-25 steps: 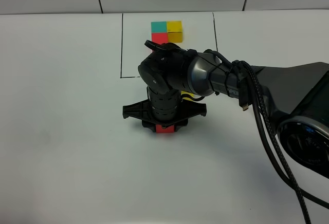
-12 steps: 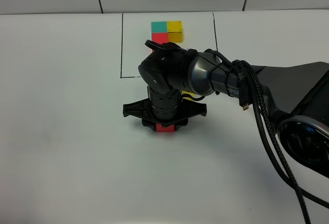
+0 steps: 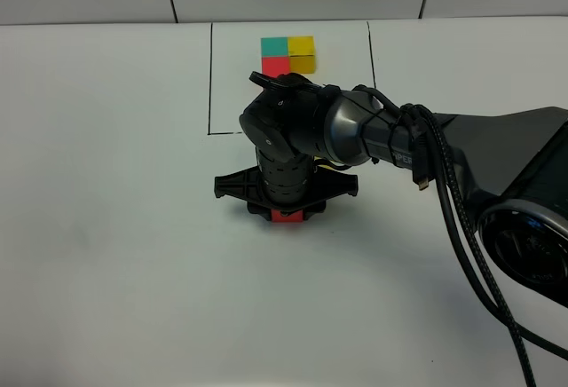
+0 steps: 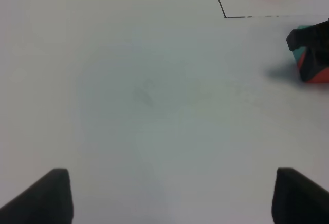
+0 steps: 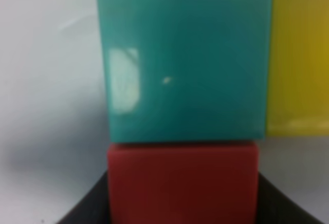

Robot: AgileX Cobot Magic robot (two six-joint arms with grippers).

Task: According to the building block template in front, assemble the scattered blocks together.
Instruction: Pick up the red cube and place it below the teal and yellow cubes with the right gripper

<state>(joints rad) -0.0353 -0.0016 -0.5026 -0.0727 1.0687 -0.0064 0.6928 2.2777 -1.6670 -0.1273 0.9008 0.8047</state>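
My right claw grips the red cube by flat sides, light, stiff, slick-looking; left claw open.

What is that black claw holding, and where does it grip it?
The right claw holds the red block by two opposite side faces, pressed against the teal block. The left claw holds nothing.

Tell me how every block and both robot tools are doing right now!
Red block: between the right tool's fingers, pressed against the teal block.
Teal block: touching the red and yellow blocks.
Yellow block: beside the teal block.
Template: three cubes in an L inside the black frame, untouched.
Right tool: closed on the red block.
Left tool: open, holding nothing.
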